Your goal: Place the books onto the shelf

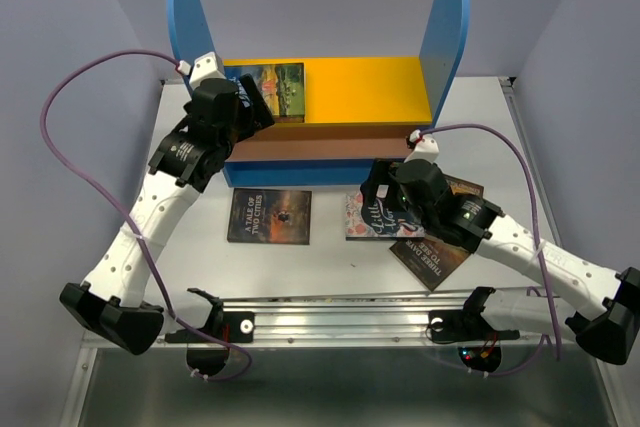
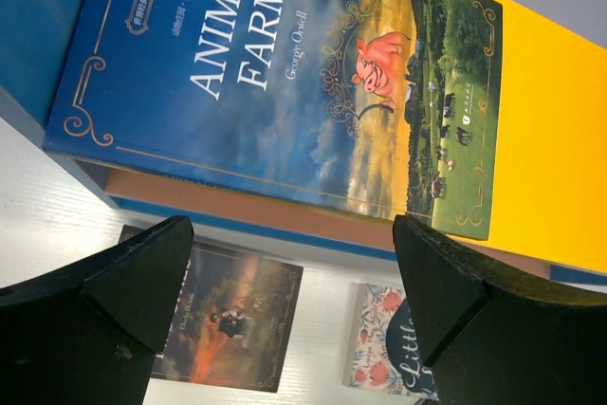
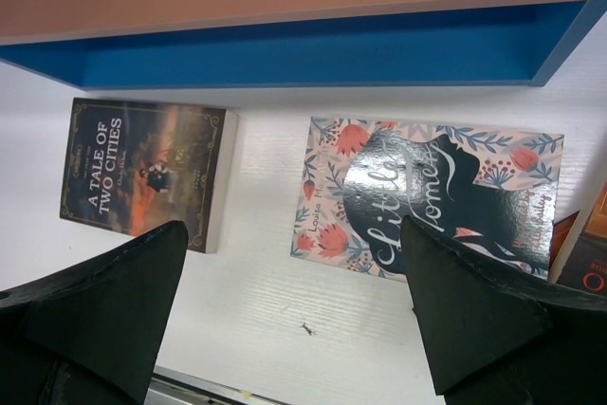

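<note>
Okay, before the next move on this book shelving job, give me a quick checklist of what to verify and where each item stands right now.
1. The left pincer is open and empty: ok.
2. The right pincer is open and empty: ok.
3. The Animal Farm book lies flat on the yellow shelf board: ok.
4. There is bare room on that board beside it: ok.
5. The Little Women book lies flat on the table below the right pincer: ok.
6. It is free of the Three Days to See book beside it: cannot tell, that edge is hidden.
</note>
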Controlling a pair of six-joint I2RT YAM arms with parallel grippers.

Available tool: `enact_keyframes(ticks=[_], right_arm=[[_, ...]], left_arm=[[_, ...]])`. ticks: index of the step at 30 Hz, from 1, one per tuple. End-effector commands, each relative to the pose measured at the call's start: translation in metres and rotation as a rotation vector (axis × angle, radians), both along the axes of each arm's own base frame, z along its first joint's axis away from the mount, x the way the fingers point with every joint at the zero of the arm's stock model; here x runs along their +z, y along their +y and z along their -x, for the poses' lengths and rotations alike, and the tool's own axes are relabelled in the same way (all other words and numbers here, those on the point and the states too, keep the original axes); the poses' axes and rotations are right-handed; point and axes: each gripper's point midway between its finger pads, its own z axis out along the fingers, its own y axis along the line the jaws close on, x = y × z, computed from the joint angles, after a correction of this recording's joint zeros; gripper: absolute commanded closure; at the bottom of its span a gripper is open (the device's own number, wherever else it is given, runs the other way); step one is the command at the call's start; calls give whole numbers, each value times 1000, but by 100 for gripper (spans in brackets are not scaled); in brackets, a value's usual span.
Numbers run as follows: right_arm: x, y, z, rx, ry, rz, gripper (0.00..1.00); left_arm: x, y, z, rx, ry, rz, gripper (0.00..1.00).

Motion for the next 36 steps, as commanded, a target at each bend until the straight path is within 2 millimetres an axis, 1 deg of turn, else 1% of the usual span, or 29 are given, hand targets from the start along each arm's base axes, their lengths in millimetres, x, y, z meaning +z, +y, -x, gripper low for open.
enact_keyframes(ticks=[1, 3, 9, 11, 16, 22, 26, 30, 33, 36], right_arm=[[13, -5, -4, -32, -47, -31, 0], [16, -7, -3, -39, -56, -35, 0], [19, -8, -4, -44, -64, -40, 0], [19, -9, -3, -45, -64, -41, 0], [18, -9, -3, -49, -61, -44, 0], [14, -9, -2, -52, -53, -46, 0], [11, -8, -2, -50, -42, -46, 0], [9, -7, -2, -49, -37, -46, 0], [8, -6, -2, -45, -35, -45, 0], [9, -5, -3, -45, -35, -44, 0]], left_arm=[[25, 11, -7, 41, -50, -16, 1], [21, 14, -8, 54, -33, -25, 1], [27, 19, -12, 59, -55, -35, 1], [25, 19, -14, 60, -47, -40, 1], [22, 22, -20, 69, -41, -49, 1], [24, 29, -27, 90, -40, -54, 1], [26, 32, -28, 97, -45, -53, 1], [29, 31, -28, 91, -53, -44, 1], [28, 27, -29, 73, -53, -35, 1], [24, 20, -27, 37, -42, -17, 1]])
